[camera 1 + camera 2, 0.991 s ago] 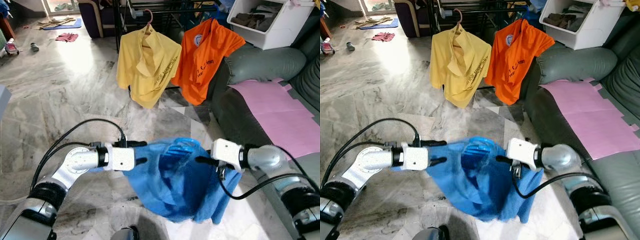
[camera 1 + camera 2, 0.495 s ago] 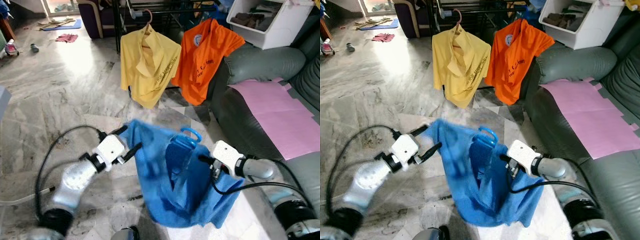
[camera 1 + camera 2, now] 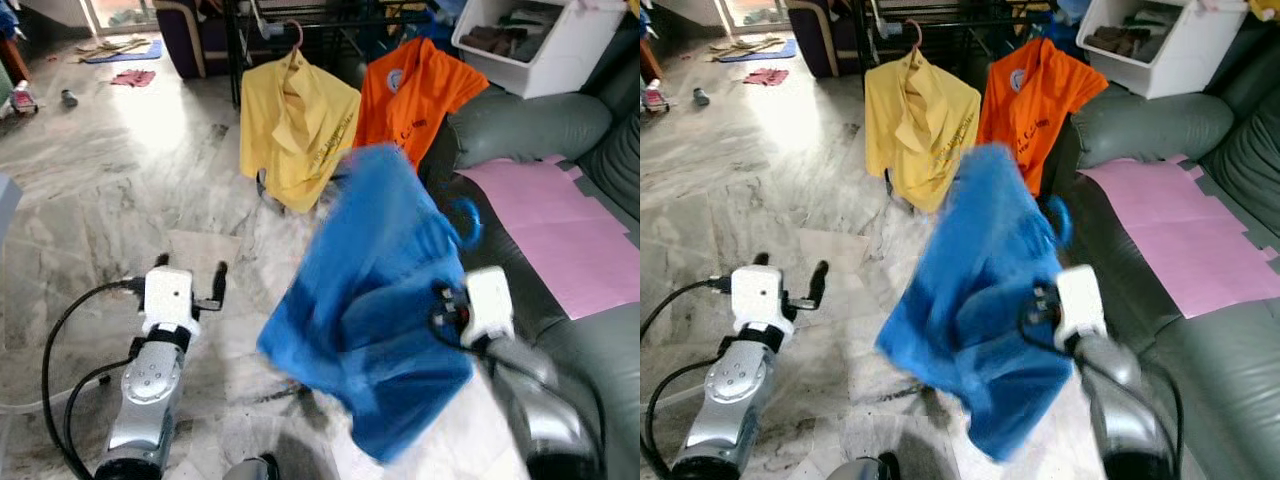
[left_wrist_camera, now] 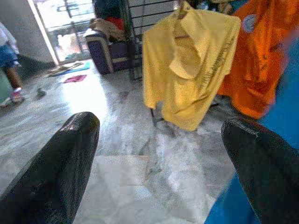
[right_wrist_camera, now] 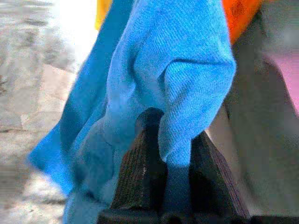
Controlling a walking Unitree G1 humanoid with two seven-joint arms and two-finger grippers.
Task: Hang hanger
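Note:
A blue shirt (image 3: 370, 320) on a blue hanger, whose hook (image 3: 466, 222) shows at its right, hangs blurred in the air before the rack. My right gripper (image 5: 175, 149) is shut on a fold of the blue cloth; its white wrist (image 3: 488, 305) sits just right of the shirt, fingers hidden behind it. My left gripper (image 3: 190, 268) stands open and holds nothing, low at the left, apart from the shirt. Its fingers (image 4: 51, 172) are spread wide in the left wrist view. The black rack rail (image 3: 330, 15) runs across the top.
A yellow shirt (image 3: 295, 130) and an orange shirt (image 3: 410, 90) hang on the rail. A grey sofa (image 3: 520, 130) with a pink sheet (image 3: 560, 220) stands at the right, a white bin (image 3: 540, 40) above it. Marble floor (image 3: 110, 180) spreads to the left.
My left gripper let go of the blue shirt and dropped back to the left. The right arm swung the shirt and hanger up and right, toward the rack.

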